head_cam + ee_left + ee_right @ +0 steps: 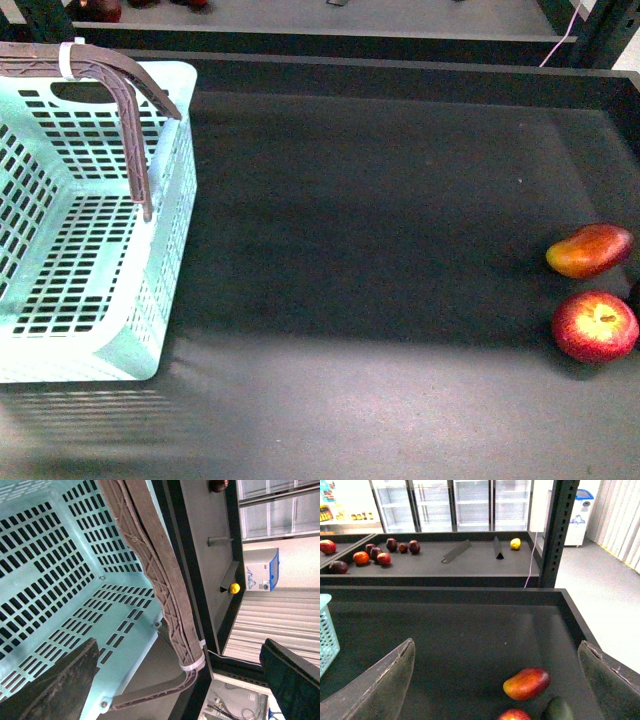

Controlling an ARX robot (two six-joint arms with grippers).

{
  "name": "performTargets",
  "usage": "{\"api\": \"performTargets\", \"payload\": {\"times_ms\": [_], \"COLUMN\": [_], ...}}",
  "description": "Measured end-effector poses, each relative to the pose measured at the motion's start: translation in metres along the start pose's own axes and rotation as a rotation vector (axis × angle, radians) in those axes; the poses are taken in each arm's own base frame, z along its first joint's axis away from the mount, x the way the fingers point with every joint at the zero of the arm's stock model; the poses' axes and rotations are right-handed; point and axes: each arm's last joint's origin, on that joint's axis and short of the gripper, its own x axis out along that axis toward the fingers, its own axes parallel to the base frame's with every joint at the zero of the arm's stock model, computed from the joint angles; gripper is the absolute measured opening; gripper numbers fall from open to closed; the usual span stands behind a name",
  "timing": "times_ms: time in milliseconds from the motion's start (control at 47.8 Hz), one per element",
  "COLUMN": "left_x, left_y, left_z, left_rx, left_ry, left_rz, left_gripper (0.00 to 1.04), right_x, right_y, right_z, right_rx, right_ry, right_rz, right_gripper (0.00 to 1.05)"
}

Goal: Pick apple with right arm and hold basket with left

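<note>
Apple far right, basket far left. Left hand apart by basket; right hand apart, empty.

I can read no lettering anywhere. From my right wrist, the closest thing to a label is a small blue mark on the white front of the chest freezer standing on the floor beyond my desk; it is too small and blurred to make out as words. The bottles on the far shelf carry coloured labels, equally illegible.
</note>
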Motion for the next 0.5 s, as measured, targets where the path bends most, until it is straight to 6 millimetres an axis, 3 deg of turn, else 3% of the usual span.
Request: {"api": "performTargets", "payload": {"times_ms": [251,502], "left_x": [0.055,0.085], "left_y": [-0.008,-0.015], "left_z": [0.015,0.009], "left_rx": [-0.049,-0.087], "left_ry": [0.013,0.020], "left_rz": [0.083,0.094], "left_gripper": [0.98,0.98], "right_x": [0.000,0.000], "right_y": [0.000,0.000], "right_z": [0.000,0.000], "right_rx": [0.000,0.000], "right_ry": [0.000,0.000], "right_rz": [0.000,0.000], "right_gripper": [0.96,0.96]}}
